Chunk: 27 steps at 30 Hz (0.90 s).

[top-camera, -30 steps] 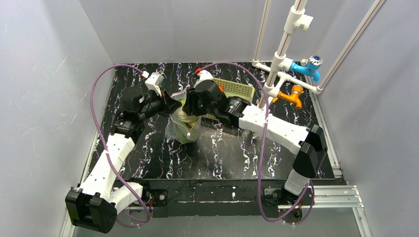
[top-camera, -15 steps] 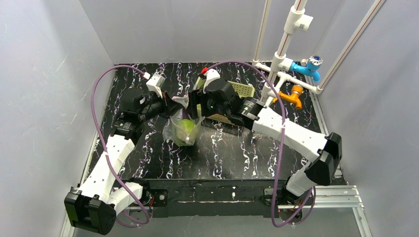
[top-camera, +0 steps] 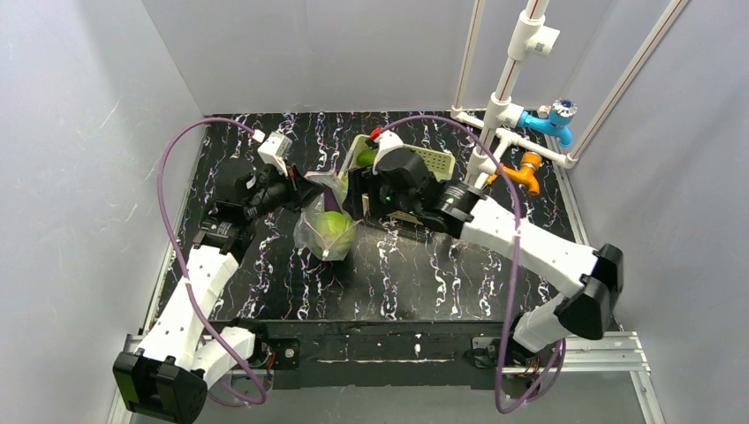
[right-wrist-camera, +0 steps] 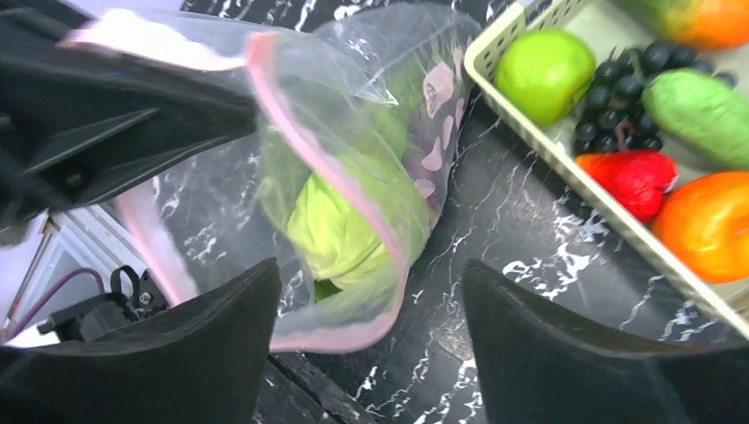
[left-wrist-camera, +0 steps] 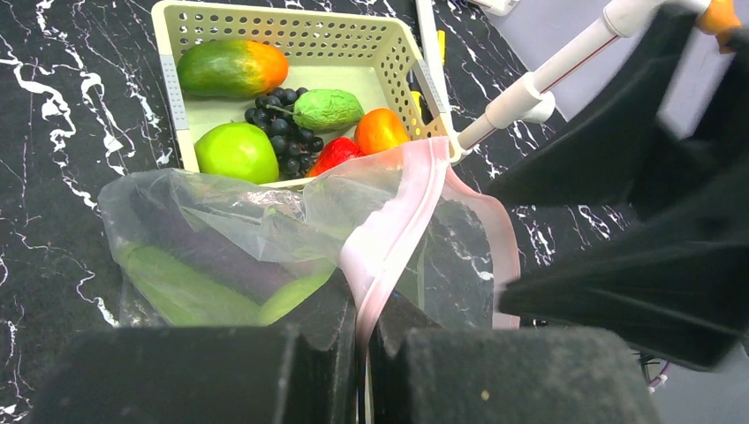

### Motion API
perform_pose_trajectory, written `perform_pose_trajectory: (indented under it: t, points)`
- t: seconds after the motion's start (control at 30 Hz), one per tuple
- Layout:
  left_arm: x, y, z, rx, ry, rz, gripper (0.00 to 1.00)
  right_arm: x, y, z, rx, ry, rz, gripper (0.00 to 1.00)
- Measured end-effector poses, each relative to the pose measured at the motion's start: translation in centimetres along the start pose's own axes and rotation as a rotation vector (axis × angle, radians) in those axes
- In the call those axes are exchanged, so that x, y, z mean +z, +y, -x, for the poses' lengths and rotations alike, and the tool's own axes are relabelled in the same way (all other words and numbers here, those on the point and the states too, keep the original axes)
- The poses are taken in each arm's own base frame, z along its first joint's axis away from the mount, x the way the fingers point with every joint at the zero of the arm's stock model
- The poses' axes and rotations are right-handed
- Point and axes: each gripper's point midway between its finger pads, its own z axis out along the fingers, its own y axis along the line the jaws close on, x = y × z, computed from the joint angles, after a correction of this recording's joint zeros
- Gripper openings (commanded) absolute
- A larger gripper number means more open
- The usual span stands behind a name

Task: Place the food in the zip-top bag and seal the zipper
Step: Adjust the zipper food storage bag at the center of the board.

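Observation:
The clear zip-top bag point(top-camera: 325, 231) hangs over the table between the arms. My left gripper point(top-camera: 308, 186) is shut on its pink zipper strip point(left-wrist-camera: 397, 221), jaws point(left-wrist-camera: 363, 329) pinching the mouth edge. Inside lie the pale green cabbage point(right-wrist-camera: 340, 231), green leaves point(left-wrist-camera: 168, 287) and a dark purple piece point(left-wrist-camera: 208, 252). My right gripper point(right-wrist-camera: 371, 274) is open and empty, just right of the open bag mouth point(top-camera: 359, 191). The cream basket point(left-wrist-camera: 172, 84) holds the mango point(left-wrist-camera: 231, 68), green apple point(left-wrist-camera: 237, 152), orange point(left-wrist-camera: 382, 130), red piece point(left-wrist-camera: 336, 155), a bumpy green piece point(left-wrist-camera: 327, 109) and dark grapes point(left-wrist-camera: 278, 132).
The basket point(top-camera: 430, 161) stands behind the right gripper. A white pipe frame point(top-camera: 505, 97) with a blue valve point(top-camera: 552, 119) and an orange valve point(top-camera: 523, 170) stands at the back right. Grey walls close in the table on three sides.
My right gripper has drawn back to the right from over the bag mouth, empty. The pale green cabbage now lies in the bag. My left gripper keeps its hold on the strip.

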Motion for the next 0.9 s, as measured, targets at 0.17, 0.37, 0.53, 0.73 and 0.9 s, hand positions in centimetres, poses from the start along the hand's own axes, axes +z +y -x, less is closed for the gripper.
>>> perform_pose_trajectory:
  t: [0.17,0.37,0.53,0.73,0.9]
  points:
    - [-0.3,-0.2,0.2,0.009,-0.011,0.0,0.0,4.7,-0.3,-4.4,0.001,0.139,-0.058,0.46]
    - [-1.7,-0.4,1.3,0.045,-0.068,0.034,0.0,5.7,1.4,-5.8,-0.074,0.207,-0.062,0.01]
    - [-3.7,0.1,2.6,0.091,-0.164,0.122,0.0,2.9,4.5,-0.1,-0.075,0.076,0.039,0.01]
    - [-5.4,0.4,3.7,0.117,-0.251,0.195,0.0,0.9,7.2,1.5,-0.02,0.02,0.191,0.01]
    - [-2.9,2.9,2.8,0.045,-0.133,0.268,0.0,4.8,5.7,0.1,0.023,0.127,0.141,0.01]
